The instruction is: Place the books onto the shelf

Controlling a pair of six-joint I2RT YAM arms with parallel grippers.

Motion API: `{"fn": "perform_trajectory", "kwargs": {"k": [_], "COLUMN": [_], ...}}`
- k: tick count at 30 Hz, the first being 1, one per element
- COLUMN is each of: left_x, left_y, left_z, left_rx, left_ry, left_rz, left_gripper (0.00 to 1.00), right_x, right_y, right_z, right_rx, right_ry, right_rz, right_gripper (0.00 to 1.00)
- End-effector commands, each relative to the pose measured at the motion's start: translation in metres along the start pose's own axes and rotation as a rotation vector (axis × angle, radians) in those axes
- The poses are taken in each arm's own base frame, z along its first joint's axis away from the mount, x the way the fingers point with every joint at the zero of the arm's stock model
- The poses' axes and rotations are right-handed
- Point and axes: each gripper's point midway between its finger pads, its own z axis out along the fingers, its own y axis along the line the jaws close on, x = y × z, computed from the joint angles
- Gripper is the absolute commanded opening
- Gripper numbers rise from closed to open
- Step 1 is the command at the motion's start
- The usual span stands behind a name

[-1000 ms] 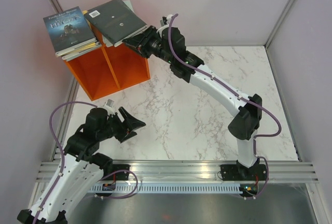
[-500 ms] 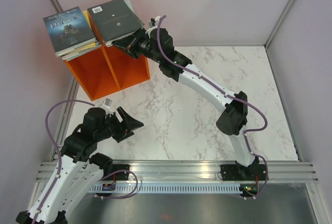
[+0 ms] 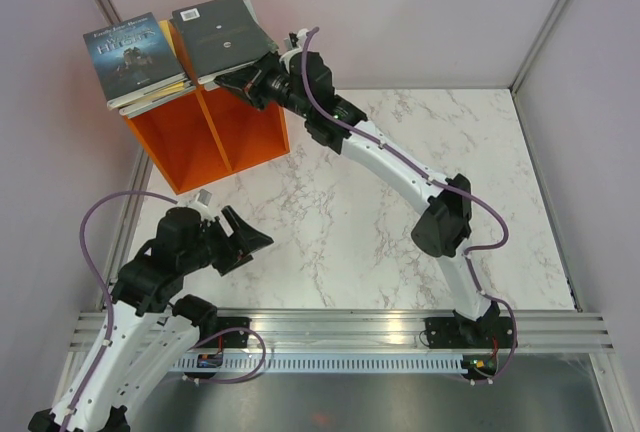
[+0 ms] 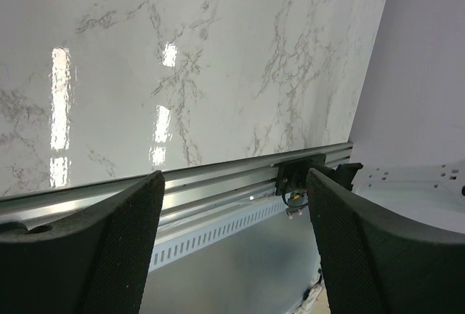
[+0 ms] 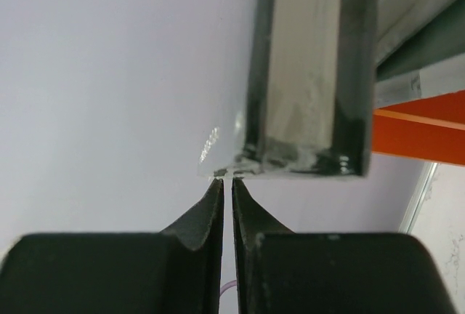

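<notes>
Marble table (image 3: 400,222), orange shelf (image 3: 215,137) at its far left corner. The books lie flat on the shelf's top, not in its two compartments, in two piles: a blue-covered pile (image 3: 130,52) on the left and a pile topped by a black book (image 3: 220,37) on the right.

The black book lies cover up, sticker at its far left corner, edges roughly square with the shelf. Its sides look near equal from above, so you cannot tell its long axis.

Right claw (image 3: 255,77): fingers together, clamped on nothing. In the wrist view the tips (image 5: 226,182) touch the near corner of the black book (image 5: 305,74). The book lies far and left of the tips, so any nudge runs that way.

Your right arm is the nearer one. The left claw (image 3: 250,242) hangs near its base, well apart from the shelf, fingers wide apart and empty.
</notes>
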Motion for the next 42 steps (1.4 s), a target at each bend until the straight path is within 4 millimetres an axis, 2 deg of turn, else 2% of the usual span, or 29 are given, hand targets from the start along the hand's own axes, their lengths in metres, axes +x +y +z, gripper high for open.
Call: {"fn": "perform_trajectory", "kwargs": {"k": [1, 2, 3, 4, 5, 6, 7, 8, 9, 11, 12, 16, 17, 19, 20, 22, 23, 24, 25, 26, 27, 28, 29, 30, 31, 32, 34, 37, 42], "left_x": [-0.009, -0.01, -0.011, -0.011, -0.012, -0.015, -0.016, -0.018, -0.022, -0.029, -0.037, -0.065, -0.075, -0.094, -0.105, -0.125, -0.126, -0.149, -0.155, -0.157, -0.173, -0.179, -0.176, -0.181, -0.196, -0.192, -0.209, -0.208, -0.216], "left_y": [-0.004, -0.004, -0.005, -0.004, -0.004, -0.007, -0.005, -0.005, -0.01, -0.011, -0.017, -0.022, -0.028, -0.025, -0.028, -0.022, -0.02, -0.019, -0.019, -0.01, -0.021, -0.022, 0.001, 0.003, -0.014, 0.011, 0.007, 0.055, 0.085], "left_z": [-0.007, -0.008, -0.008, -0.008, -0.008, -0.011, -0.011, -0.011, -0.015, -0.015, -0.019, -0.019, -0.023, -0.023, -0.02, -0.02, -0.013, -0.015, -0.013, -0.002, -0.002, 0.0, 0.014, 0.008, 0.004, 0.015, 0.002, 0.029, 0.059], "left_rx": [-0.002, 0.0, -0.001, -0.004, -0.008, -0.006, -0.022, -0.029, -0.025, -0.048, -0.047, -0.125, -0.132, -0.204, -0.236, -0.32, -0.341, -0.387, -0.394, -0.404, -0.37, -0.356, -0.401, -0.397, -0.328, -0.372, -0.32, -0.368, -0.395], "left_ry": [-0.047, -0.05, -0.053, -0.055, -0.057, -0.067, -0.072, -0.077, -0.089, -0.102, -0.13, -0.192, -0.221, -0.277, -0.289, -0.351, -0.331, -0.438, -0.455, -0.461, -0.562, -0.609, -0.599, -0.669, -0.793, -0.79, -0.958, -0.921, -0.908], "left_rz": [0.041, 0.042, 0.044, 0.047, 0.054, 0.062, 0.067, 0.083, 0.096, 0.132, 0.152, 0.255, 0.276, 0.336, 0.357, 0.398, 0.397, 0.424, 0.486, 0.522, 0.541, 0.566, 0.639, 0.659, 0.665, 0.717, 0.694, 0.622, 0.623], "left_gripper": [0.82, 0.82, 0.82, 0.82, 0.82, 0.82, 0.82, 0.82, 0.83, 0.86, 0.9, 0.99, 1.0, 1.0, 1.0, 1.0, 1.0, 1.0, 1.0, 1.0, 1.0, 1.0, 1.0, 1.0, 1.0, 1.0, 1.0, 1.0, 1.0], "right_x": [-0.01, -0.005, -0.003, -0.002, 0.005, 0.008, 0.011, 0.019, 0.024, 0.033, 0.036, 0.042, 0.037, 0.031, 0.026, 0.018, 0.013, 0.011, 0.01, 0.005, 0.005, 0.007, 0.005, -0.003, -0.007, -0.011, -0.029, -0.042, -0.057], "right_y": [0.048, 0.042, 0.06, 0.063, 0.049, 0.069, 0.068, 0.042, 0.063, 0.046, 0.037, -0.02, -0.008, -0.022, -0.011, -0.023, -0.015, -0.017, -0.028, -0.024, -0.027, -0.036, -0.032, -0.036, -0.04, -0.042, -0.055, -0.055, -0.064], "right_z": [-0.019, -0.022, -0.035, -0.041, -0.045, -0.062, -0.07, -0.076, -0.098, -0.124, -0.133, -0.178, -0.195, -0.214, -0.228, -0.244, -0.256, -0.263, -0.271, -0.281, -0.286, -0.292, -0.302, -0.309, -0.316, -0.329, -0.349, -0.376, -0.403], "right_rx": [-0.121, -0.116, -0.144, -0.147, -0.121, -0.151, -0.146, -0.093, -0.126, -0.075, -0.053, 0.16, 0.153, 0.22, 0.213, 0.285, 0.284, 0.302, 0.336, 0.342, 0.351, 0.37, 0.368, 0.409, 0.439, 0.476, 0.6, 0.649, 0.716], "right_ry": [-0.014, 0.002, 0.003, 0.006, 0.024, 0.036, 0.045, 0.067, 0.074, 0.107, 0.124, 0.193, 0.165, 0.143, 0.116, 0.089, 0.062, 0.049, 0.053, 0.021, 0.018, 0.025, 0.009, -0.029, -0.046, -0.064, -0.138, -0.201, -0.274], "right_rz": [-0.077, -0.086, -0.103, -0.131, -0.141, -0.17, -0.19, -0.224, -0.255, -0.347, -0.378, -0.528, -0.562, -0.626, -0.654, -0.701, -0.717, -0.727, -0.74, -0.753, -0.758, -0.763, -0.77, -0.776, -0.779, -0.784, -0.799, -0.864, -0.945], "right_gripper": [0.11, 0.11, 0.11, 0.12, 0.12, 0.13, 0.16, 0.17, 0.21, 0.36, 0.51, 0.67, 0.69, 0.8, 0.82, 0.86, 0.87, 0.89, 0.9, 0.9, 0.98, 0.98, 0.98, 0.98, 0.98, 0.98, 0.98, 0.98, 0.98]}}
